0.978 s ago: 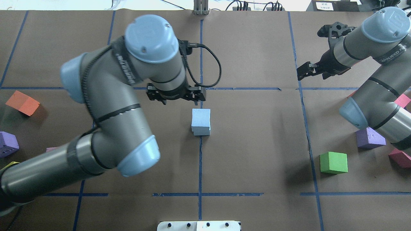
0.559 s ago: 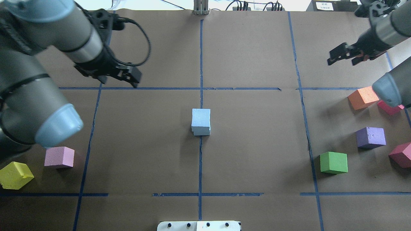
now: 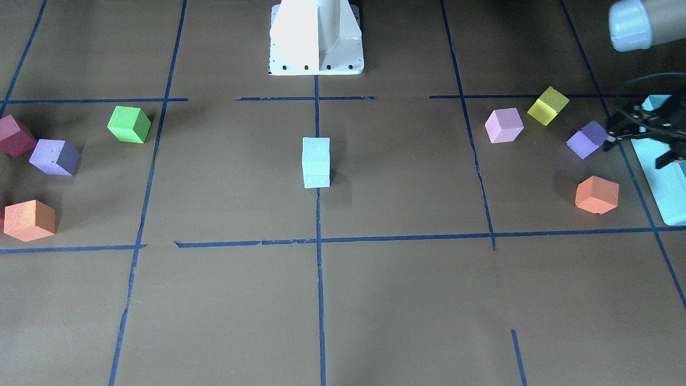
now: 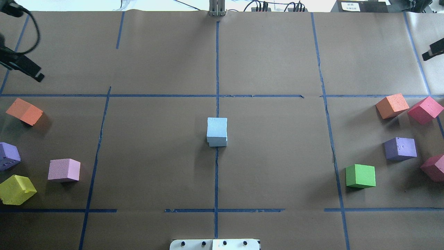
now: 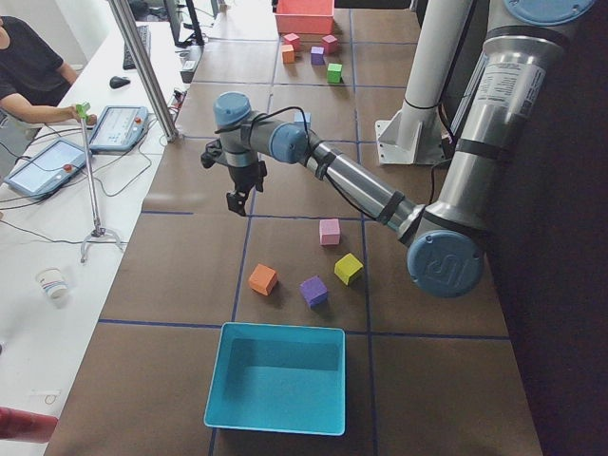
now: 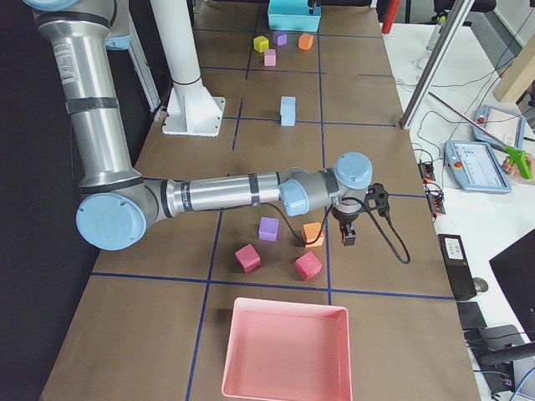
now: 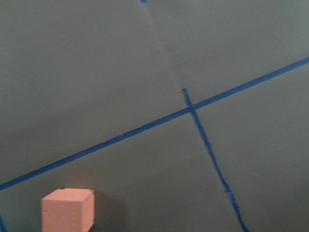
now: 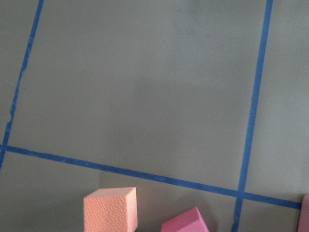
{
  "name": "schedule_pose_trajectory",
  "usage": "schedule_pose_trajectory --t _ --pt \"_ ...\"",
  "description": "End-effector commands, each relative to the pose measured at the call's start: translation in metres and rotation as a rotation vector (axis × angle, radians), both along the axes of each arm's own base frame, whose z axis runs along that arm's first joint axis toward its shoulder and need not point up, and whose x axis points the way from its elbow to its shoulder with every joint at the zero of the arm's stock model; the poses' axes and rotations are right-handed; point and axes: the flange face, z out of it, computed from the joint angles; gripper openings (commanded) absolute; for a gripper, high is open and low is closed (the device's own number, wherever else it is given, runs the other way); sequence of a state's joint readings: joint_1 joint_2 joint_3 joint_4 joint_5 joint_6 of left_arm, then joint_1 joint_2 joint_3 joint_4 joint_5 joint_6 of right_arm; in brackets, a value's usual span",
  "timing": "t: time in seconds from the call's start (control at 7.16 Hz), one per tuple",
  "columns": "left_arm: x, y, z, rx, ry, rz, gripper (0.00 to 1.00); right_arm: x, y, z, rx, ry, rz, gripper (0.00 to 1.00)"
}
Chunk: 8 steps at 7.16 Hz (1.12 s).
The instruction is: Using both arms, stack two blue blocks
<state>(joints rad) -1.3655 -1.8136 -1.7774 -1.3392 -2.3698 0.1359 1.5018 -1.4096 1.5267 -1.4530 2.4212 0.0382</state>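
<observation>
The two blue blocks (image 4: 217, 130) stand stacked, one on the other, at the table's middle on the centre tape line; the stack also shows in the front view (image 3: 316, 161) and the right view (image 6: 287, 110). My left gripper (image 3: 638, 153) is open and empty, far off at the table's left side behind the orange cube there; one finger (image 4: 33, 73) shows in the overhead view. Of my right gripper (image 6: 349, 238), only one finger (image 4: 432, 52) shows at the overhead view's right edge. It hangs over the orange cube, empty, and stood open in the earlier frames.
Orange (image 4: 25, 111), purple (image 4: 8, 155), pink (image 4: 64, 170) and yellow (image 4: 16, 189) cubes lie at the left. Orange (image 4: 392, 105), pink (image 4: 425, 109), purple (image 4: 400, 148), green (image 4: 360, 176) and red (image 4: 433, 167) cubes lie at the right. A teal tray (image 5: 275, 418) and a pink tray (image 6: 288, 306) sit at the table's ends.
Both arms have swung away from the middle to the table's outer edges. The left gripper went from just behind the stack to the far left. The stack has not moved.
</observation>
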Motion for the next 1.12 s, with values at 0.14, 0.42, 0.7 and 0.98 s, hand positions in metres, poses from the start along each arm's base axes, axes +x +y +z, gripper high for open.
schedule_pose_trajectory --t 0.14,0.42,0.7,0.98 --pt "-0.091 -0.021 0.091 0.000 0.030 0.005 1.00 0.043 0.018 0.029 -0.026 0.027 -0.063 1.00" --pt "-0.091 -0.016 0.104 -0.141 0.027 -0.109 1.00 0.045 0.024 0.030 -0.028 0.021 -0.059 1.00" --pt "-0.092 0.000 0.132 -0.206 0.020 -0.130 1.00 0.045 0.025 0.028 -0.026 0.021 -0.056 1.00" --pt "-0.092 0.005 0.139 -0.227 0.021 -0.136 1.00 0.045 0.024 0.027 -0.027 0.022 -0.051 1.00"
